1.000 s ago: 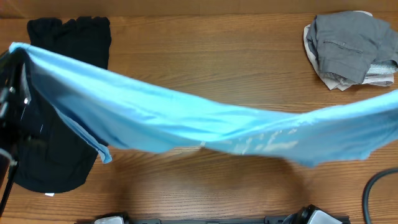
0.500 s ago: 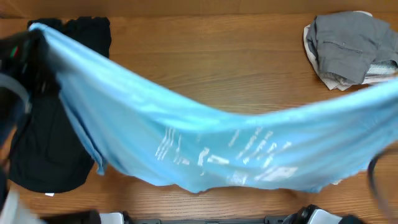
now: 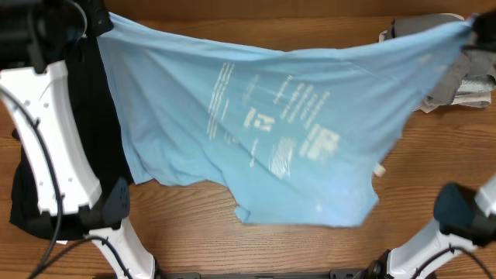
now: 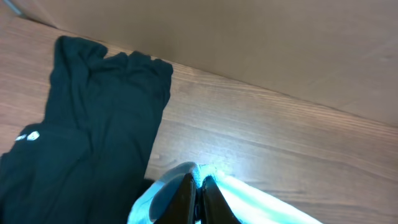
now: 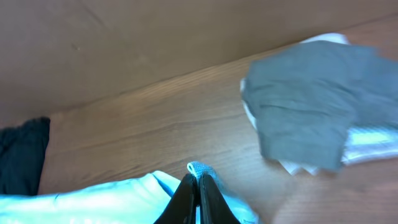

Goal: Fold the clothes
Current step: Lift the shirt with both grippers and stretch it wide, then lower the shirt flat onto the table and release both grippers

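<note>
Clamped tight on the light blue T-shirt (image 3: 256,132) at its two far corners, by left pincer (image 4: 198,190) and right pincer (image 5: 199,185) alike, tips pressed together over a pinch of cloth. Stretched wide between the two now, draping toward the near side, lettering in full view. A second ago, only a narrow sagging band. Beyond the left pincer, the black garment (image 4: 93,137) flat on the table (image 3: 194,252). Beyond the right pincer, the grey pieces (image 5: 311,106), unmoved.

Black garment (image 3: 105,147): largely hidden under the left arm (image 3: 54,139) and light blue T-shirt (image 3: 170,101). Grey pieces (image 3: 449,84): partly covered by the shirt's raised corner, blurred in the right wrist view. Printed lettering (image 3: 263,116): too small to read.
</note>
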